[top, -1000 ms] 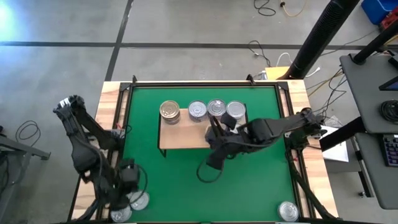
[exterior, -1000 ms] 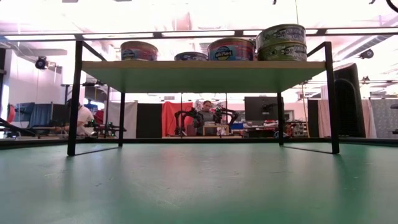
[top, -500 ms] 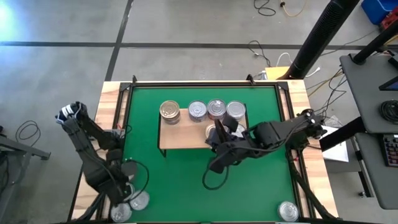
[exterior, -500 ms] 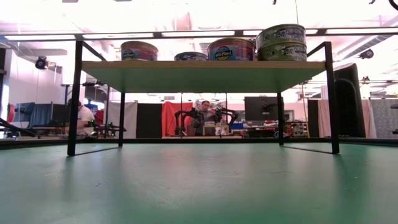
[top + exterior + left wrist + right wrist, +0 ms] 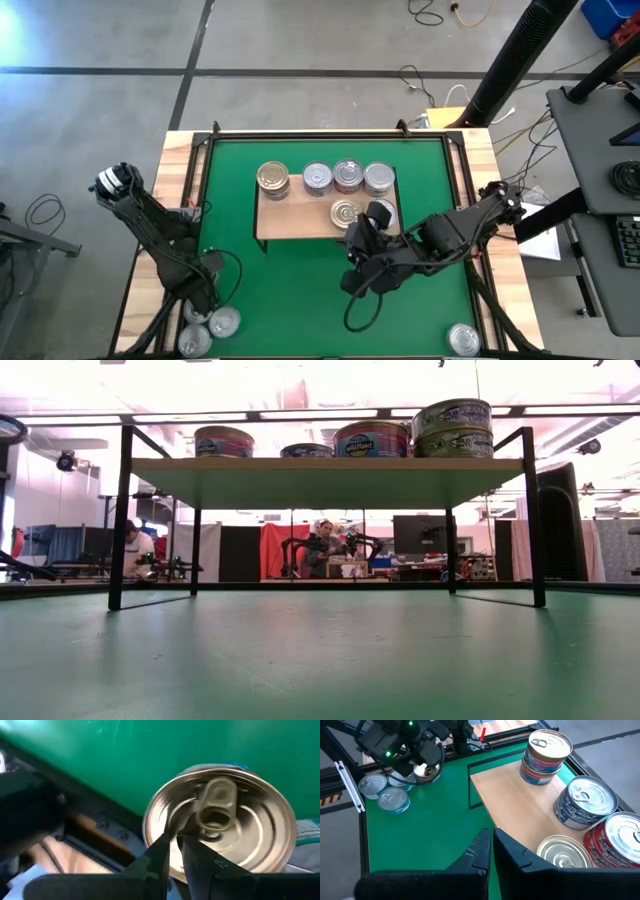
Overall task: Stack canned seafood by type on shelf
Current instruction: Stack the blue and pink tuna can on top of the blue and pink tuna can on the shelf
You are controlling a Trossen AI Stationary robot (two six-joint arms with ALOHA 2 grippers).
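Left claw (image 5: 173, 837) clenched on a tin (image 5: 220, 822); five-ish stacks on the shelf (image 5: 295, 222), three tins left on the surface (image 5: 290, 290)

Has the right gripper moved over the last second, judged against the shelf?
Yes. The right gripper, shut and empty, has pulled back off the shelf toward the mat's near edge, leaving a tin on the board's front.
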